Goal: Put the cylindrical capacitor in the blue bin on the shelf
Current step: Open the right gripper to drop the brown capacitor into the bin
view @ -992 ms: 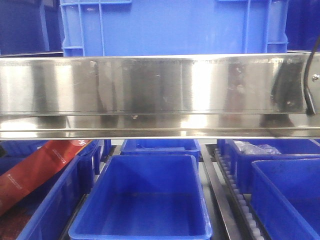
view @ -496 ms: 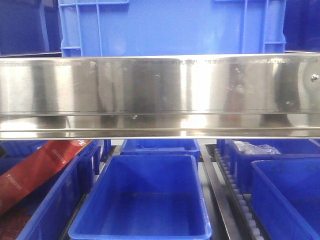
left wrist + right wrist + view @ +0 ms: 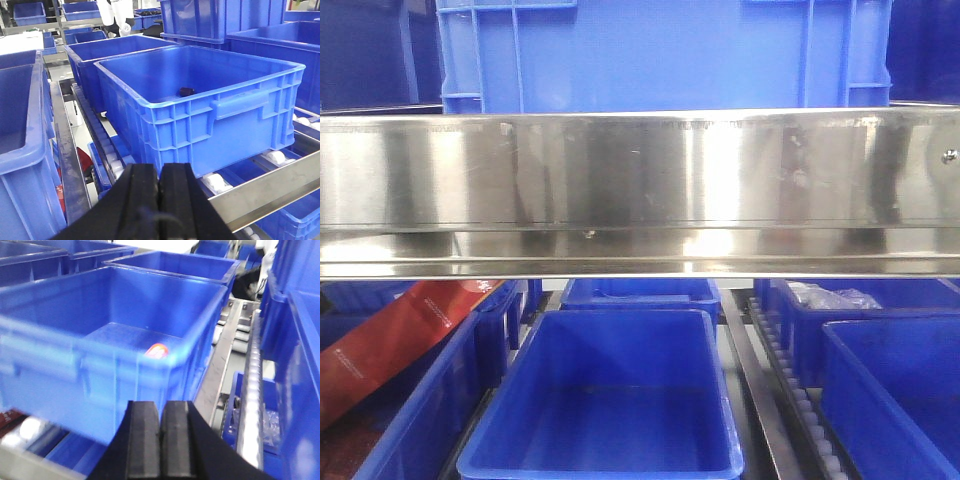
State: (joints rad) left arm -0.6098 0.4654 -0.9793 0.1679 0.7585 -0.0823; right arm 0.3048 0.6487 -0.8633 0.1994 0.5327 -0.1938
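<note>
A small dark cylindrical capacitor (image 3: 187,91) lies on the floor of a large blue bin (image 3: 175,130) in the left wrist view. My left gripper (image 3: 161,172) is shut and empty, just in front of and below that bin's near wall. In the blurred right wrist view my right gripper (image 3: 161,412) is also shut and empty before a blue bin (image 3: 75,365), which holds a small red-orange thing (image 3: 157,350). The front view shows the shelf's shiny steel rail (image 3: 640,180) with a blue bin (image 3: 660,50) on top; no gripper shows there.
Below the rail stand more blue bins (image 3: 610,400), one with a red packet (image 3: 390,340) at the left. White roller tracks (image 3: 215,182) (image 3: 252,385) run under and beside the bins. A steel front rail (image 3: 270,192) crosses at lower right.
A dark cable or arm part at the right edge of the front view a second ago has left the view. The bin on top of the rail has shifted slightly left; the lower bins and rail have not moved.
</note>
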